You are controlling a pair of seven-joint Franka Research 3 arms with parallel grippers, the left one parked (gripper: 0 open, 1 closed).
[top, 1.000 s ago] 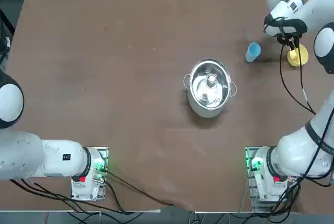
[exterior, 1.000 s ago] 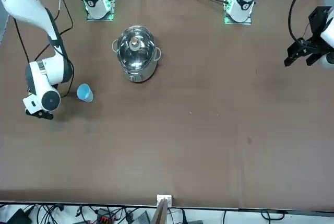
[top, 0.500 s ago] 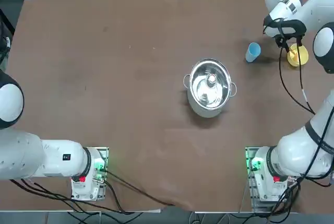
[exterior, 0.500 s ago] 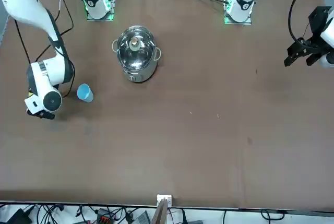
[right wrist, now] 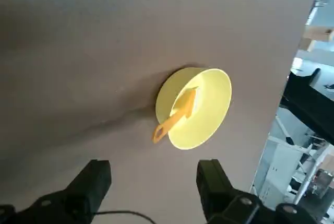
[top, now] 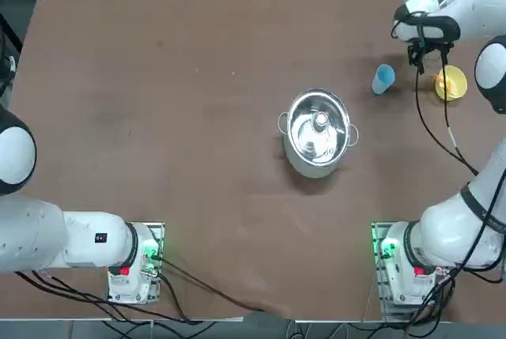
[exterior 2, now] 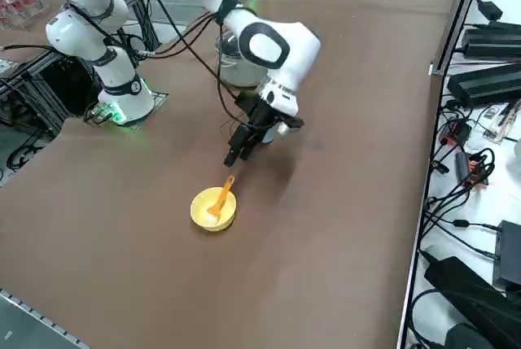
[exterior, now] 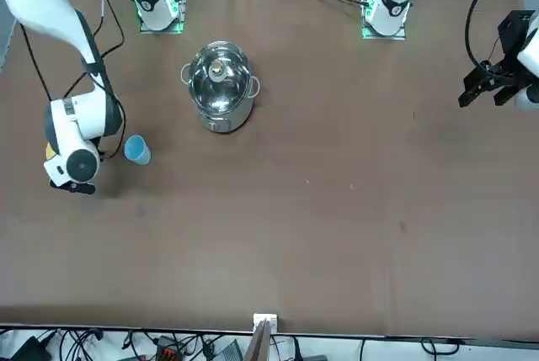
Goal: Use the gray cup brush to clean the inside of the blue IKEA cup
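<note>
Wide apart stand the two black fingers of the right gripper (right wrist: 152, 174), with bare tabletop showing between them and nothing in their hold. It hangs over the robot's right part of the brown table (top: 237, 133), above the surface and clear of everything on it. Closest to it, from where I'm standing, are two vessels, one off to either side. Farther to the robot's right sits a round yellow cup (right wrist: 209, 106), upright, and the brush (right wrist: 177, 115) is propped in it, its orange handle leaning out past the rim and its pale head down inside. The handle has a small hole near its end. On the gripper's other side, toward the middle of the table, is the light-blue cup (top: 383, 79), a little tumbler, just beside the gripper as seen from overhead and touching neither it nor the yellow one. Farther in, well apart from the yellow cup, stands a big steel pot (top: 318, 133) with two loop handles, one on each side, and a shiny lid (top: 319, 127) with a round knob at its centre sitting on top. Black cables (top: 431, 129) run in loose curves along the working arm, back toward its base.
</note>
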